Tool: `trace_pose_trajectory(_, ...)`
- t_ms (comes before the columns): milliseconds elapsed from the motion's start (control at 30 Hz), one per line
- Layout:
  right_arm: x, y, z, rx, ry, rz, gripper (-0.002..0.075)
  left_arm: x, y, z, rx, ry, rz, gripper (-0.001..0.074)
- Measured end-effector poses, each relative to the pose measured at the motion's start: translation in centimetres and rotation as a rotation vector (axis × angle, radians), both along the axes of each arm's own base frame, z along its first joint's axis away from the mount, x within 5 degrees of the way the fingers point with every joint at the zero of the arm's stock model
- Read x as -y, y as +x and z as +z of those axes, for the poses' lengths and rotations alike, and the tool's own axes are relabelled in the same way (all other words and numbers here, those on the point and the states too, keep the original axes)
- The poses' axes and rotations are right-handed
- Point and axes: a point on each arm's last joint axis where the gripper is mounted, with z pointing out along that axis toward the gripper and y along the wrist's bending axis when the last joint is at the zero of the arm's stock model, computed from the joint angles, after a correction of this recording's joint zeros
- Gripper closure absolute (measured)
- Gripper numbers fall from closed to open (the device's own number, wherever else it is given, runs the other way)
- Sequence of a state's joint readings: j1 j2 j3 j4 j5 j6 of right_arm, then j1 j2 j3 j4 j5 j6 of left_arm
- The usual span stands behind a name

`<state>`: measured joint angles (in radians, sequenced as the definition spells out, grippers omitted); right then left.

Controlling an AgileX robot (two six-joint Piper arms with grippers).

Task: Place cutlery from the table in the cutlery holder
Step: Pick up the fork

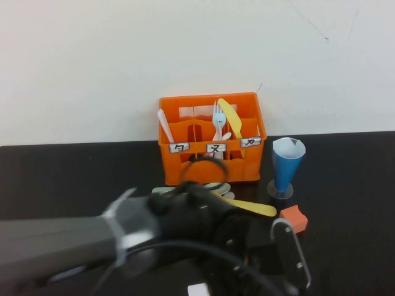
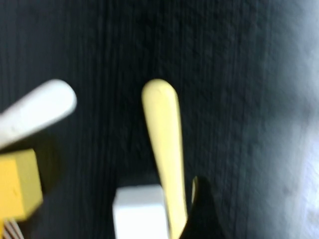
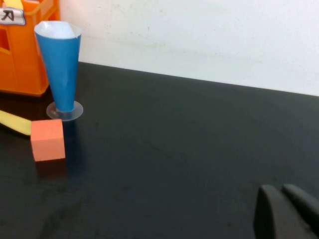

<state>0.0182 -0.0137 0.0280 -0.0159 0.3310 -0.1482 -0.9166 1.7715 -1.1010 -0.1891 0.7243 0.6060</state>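
Note:
The pale yellow fork lies on the black table in front of the orange cutlery holder (image 1: 185, 166). It is out of sight in the high view. My left gripper (image 1: 268, 243) hangs over the fork. In the left wrist view the rounded handle (image 2: 160, 114) runs right beside a dark part of the gripper. The end of another yellow piece shows in the right wrist view (image 3: 15, 123). My right gripper (image 3: 285, 211) is shut and empty, well above the table to the right of the holder (image 3: 20, 59).
A blue cup (image 1: 287, 163) stands right of the holder, with an orange cube (image 1: 294, 217) in front of it. The holder has a white spoon, a white fork and a yellow knife in it. A white handle (image 2: 42, 107) and a yellow block (image 2: 17, 184) lie near the fork.

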Motion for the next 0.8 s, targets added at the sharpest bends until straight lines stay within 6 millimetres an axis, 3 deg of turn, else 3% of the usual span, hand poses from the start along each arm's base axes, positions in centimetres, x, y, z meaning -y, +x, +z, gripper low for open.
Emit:
trace_pose_trajectory(233,0.0,0.0,0.0,0.0,0.0,0.0,0.0729,2.6,2.5,-2.8,0.019,0.061,-0.026,0.0281)
trace_pose_trajectory(500,0.0,0.0,0.0,0.0,0.0,0.0,0.0729,2.9,3.0,-6.4,-0.023,0.149,-0.046,0.0281)
trace_pose_trajectory(800,0.0,0.0,0.0,0.0,0.0,0.0,0.0729,3.1,3.2,-8.4,-0.029,0.161,-0.044,0.0281)
